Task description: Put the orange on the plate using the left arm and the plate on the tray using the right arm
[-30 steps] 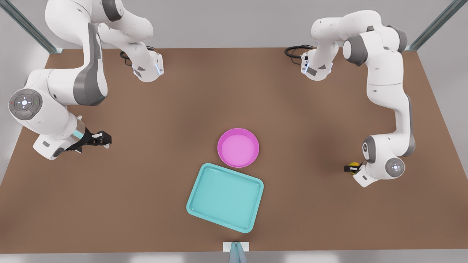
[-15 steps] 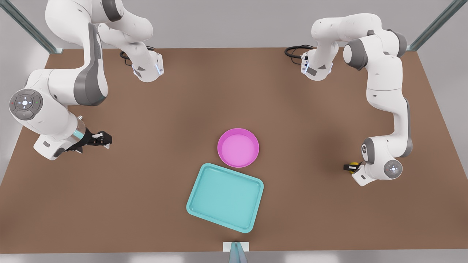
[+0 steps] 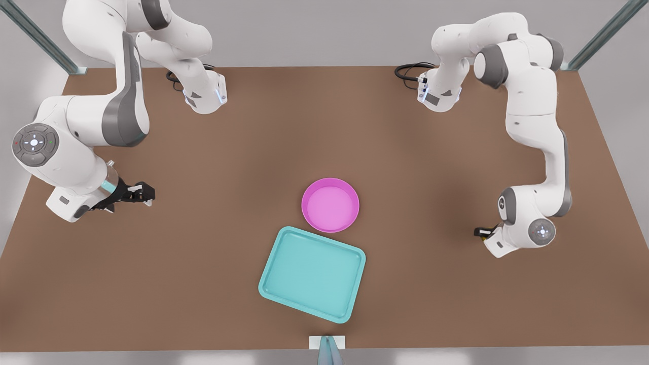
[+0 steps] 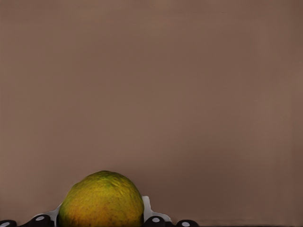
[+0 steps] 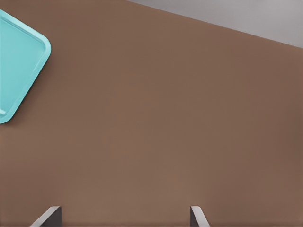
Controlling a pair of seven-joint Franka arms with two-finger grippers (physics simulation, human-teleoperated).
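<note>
We see the left gripper low at the front view's right, pinching the orange. The right gripper waits spread at the front view's left. The plate touches the tray mid-table.

Plate just behind tray, seemingly touching, mid-table.

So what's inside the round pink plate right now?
Nothing lies in the round pink plate; its bare floor shows. The bumpy yellow-orange orange sits at the left gripper, on the front view's right. The right gripper waits, open.
</note>
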